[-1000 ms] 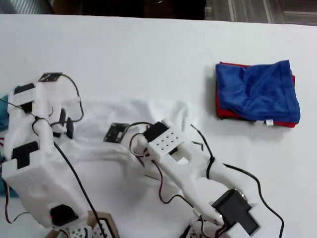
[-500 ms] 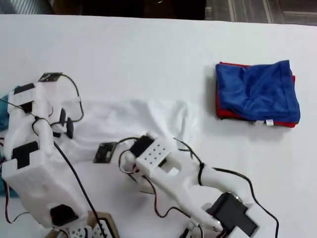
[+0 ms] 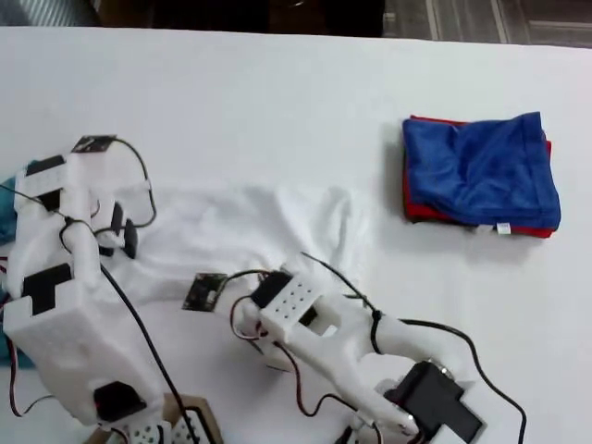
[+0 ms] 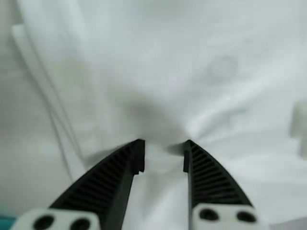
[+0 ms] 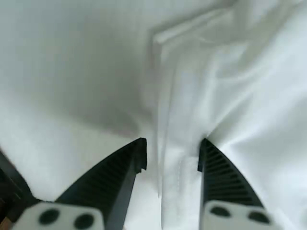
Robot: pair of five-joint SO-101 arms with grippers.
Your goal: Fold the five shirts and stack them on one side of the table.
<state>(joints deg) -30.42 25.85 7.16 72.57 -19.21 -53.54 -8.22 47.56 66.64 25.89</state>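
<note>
White shirt (image 3: 250,222) lies spread and rumpled on the bench (image 3: 277,92), left of centre in the high view, with both arms on it.

Left claw (image 4: 163,155): jaws narrowly apart over the white shirt. Puckers fan out near the jaws in the left wrist view. In the high view this claw (image 3: 123,236) sits at the shirt's left edge, at the left of the frame.

Right claw (image 5: 172,153): jaws a little wider, open over a thick hemmed fold of the same shirt that runs between them. In the right wrist view the fabric edge past the claw casts a shadow on the bench. In the high view the right arm covers the shirt's lower edge, low in the frame near centre.

Blue shirt (image 3: 481,166) sits folded on top of a folded red shirt (image 3: 412,211), at the right of the frame and well apart from both arms.

Teal cloth (image 3: 6,208) shows at the far left edge behind the left arm; I cannot tell what it is.
</note>
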